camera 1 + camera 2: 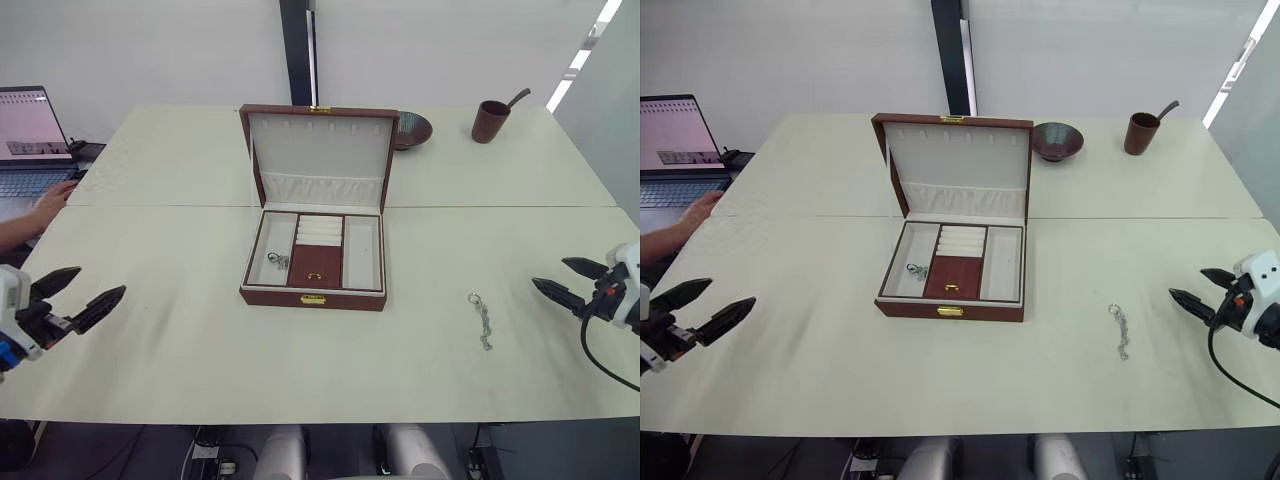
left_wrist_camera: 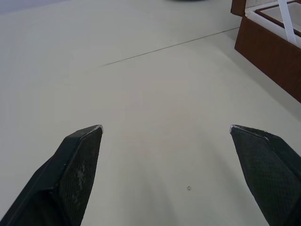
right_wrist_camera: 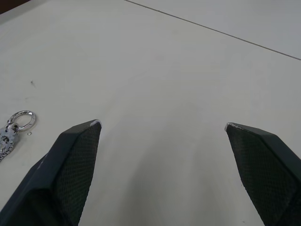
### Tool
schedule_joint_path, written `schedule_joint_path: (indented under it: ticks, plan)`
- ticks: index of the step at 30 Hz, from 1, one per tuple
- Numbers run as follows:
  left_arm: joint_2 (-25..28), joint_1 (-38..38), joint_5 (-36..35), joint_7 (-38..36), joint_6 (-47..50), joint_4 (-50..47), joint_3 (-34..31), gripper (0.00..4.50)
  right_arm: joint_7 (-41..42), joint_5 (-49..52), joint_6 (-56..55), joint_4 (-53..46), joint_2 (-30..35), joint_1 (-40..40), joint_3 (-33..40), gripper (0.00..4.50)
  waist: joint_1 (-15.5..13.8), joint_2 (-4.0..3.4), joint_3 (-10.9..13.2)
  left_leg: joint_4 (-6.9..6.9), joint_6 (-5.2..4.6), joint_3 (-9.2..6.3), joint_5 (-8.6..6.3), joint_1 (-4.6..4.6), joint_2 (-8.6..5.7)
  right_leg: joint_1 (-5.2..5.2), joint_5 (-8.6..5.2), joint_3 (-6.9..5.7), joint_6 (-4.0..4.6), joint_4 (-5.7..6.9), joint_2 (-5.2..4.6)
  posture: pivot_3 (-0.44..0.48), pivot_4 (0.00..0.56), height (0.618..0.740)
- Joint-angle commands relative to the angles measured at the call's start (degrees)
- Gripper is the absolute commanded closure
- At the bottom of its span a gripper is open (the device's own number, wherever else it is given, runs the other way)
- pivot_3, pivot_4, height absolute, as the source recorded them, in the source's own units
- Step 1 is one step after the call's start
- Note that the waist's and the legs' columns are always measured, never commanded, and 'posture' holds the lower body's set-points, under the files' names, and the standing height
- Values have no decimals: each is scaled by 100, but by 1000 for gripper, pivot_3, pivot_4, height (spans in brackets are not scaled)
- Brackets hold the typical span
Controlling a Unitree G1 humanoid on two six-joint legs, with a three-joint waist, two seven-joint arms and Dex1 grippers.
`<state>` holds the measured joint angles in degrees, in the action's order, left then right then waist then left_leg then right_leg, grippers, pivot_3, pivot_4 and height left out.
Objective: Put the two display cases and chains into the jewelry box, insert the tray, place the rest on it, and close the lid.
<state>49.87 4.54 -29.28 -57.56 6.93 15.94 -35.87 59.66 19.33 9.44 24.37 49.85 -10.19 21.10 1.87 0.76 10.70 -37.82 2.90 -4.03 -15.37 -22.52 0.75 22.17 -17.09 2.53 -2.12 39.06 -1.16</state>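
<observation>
Both the left gripper (image 1: 80,293) and right gripper (image 1: 558,280) hover spread wide, empty. A chain (image 1: 481,319) lies near the right gripper. Farther off, the open jewelry box (image 1: 313,292) holds the tray (image 1: 317,268) and seemingly another chain (image 1: 277,260).

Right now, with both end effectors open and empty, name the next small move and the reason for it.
Probably move the right end effector toward the chain lying loose on the table, since it is the nearer one. The jewelry box stands open with the tray seemingly already seated and something small and silvery in its left compartment, so this chain looks like the remaining piece to place.
</observation>
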Motion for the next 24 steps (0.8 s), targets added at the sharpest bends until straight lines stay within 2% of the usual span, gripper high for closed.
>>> schedule_joint_path:
  ticks: [1, 10, 13, 18, 22, 24]
  plan:
    - [-118, 64, 6, -87, -184, -294, 47, 0, -105, 203, 63, -300, -24, 85, 234, 19, 3, 0, 0, 0, 0, 1, 0, 1, 0, 0, 0, 1, 0, 0, 0, 0, 150, 740]
    - [-342, 355, 24, -154, -387, -904, 120, 0, -400, 535, 378, -947, -229, 507, 459, 19, -5, 0, -1, -1, 0, -3, 0, -1, 5, -2, 0, 1, 0, 1, -3, 0, 150, 740]
    - [-458, 653, -57, -415, -419, -1332, 248, 0, -502, 653, 524, -1453, -341, 784, 483, 19, 0, 0, -1, -1, 0, -2, 0, 1, 4, -3, 0, 2, -1, 2, -3, 0, 150, 740]
    - [-582, 1049, -116, -803, -449, -2166, 668, 0, -756, 815, 730, -2338, -598, 1386, 540, 19, -9, 0, -2, -2, 0, -4, 0, 3, 6, -9, 0, 3, -1, 1, -3, 0, 150, 740]
    - [-641, 957, -170, -883, -389, -2510, 937, 0, -941, 912, 1020, -2939, -773, 1732, 470, 19, -19, 1, -4, -4, 0, -6, 0, 5, 4, -13, 0, 1, -1, 1, -2, 0, 150, 740]
    - [-725, 831, -134, -926, -411, -2788, 1329, 0, -1191, 855, 1061, -3304, -966, 1849, 358, 19, -19, 1, -5, -4, 0, -4, 0, 7, 3, -13, 0, 3, -2, 1, -2, 0, 150, 740]
